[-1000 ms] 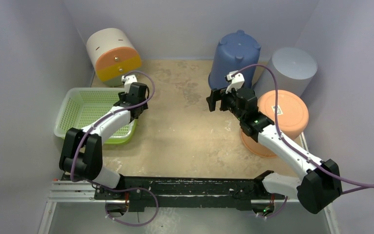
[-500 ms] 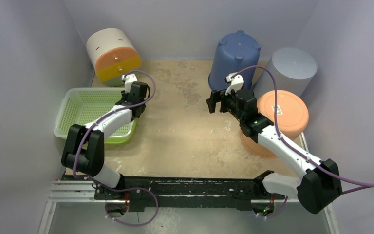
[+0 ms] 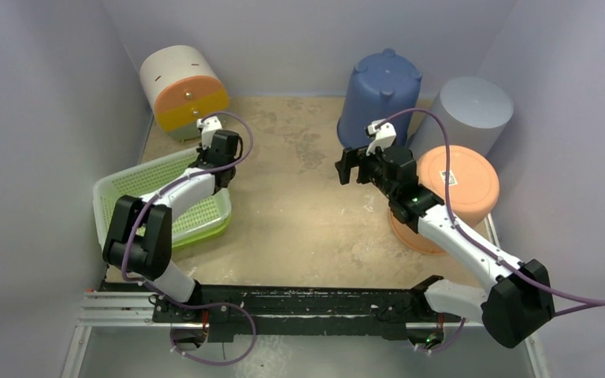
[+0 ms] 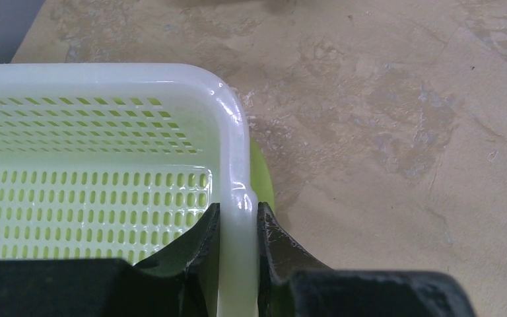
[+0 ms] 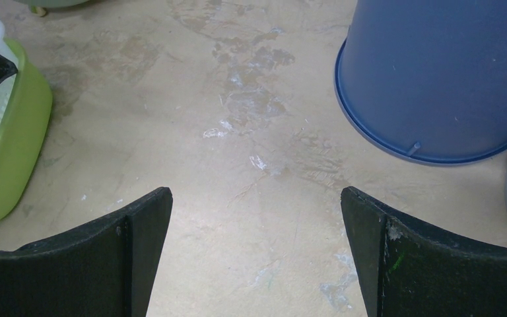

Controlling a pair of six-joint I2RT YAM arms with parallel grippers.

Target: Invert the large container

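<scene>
The large container, a light green perforated basket (image 3: 203,213), sits at the left of the table, skewed. My left gripper (image 3: 216,176) is at its far right corner. In the left wrist view the gripper (image 4: 237,218) is shut on the basket's white-looking rim (image 4: 234,132), one finger inside the wall and one outside. My right gripper (image 3: 347,165) hovers over the middle of the table, apart from the basket. Its jaws (image 5: 256,198) stand wide open with only bare table between them. The basket's edge (image 5: 6,152) shows at the left of the right wrist view.
An upturned blue bucket (image 3: 382,90) stands at the back, just beyond the right gripper, also in the right wrist view (image 5: 436,72). A grey bin (image 3: 473,106) and an upturned orange tub (image 3: 457,183) fill the right side. A white and orange container (image 3: 181,87) lies at the back left.
The left gripper has shut on the basket's rim. The basket has turned. The right arm has barely moved.
</scene>
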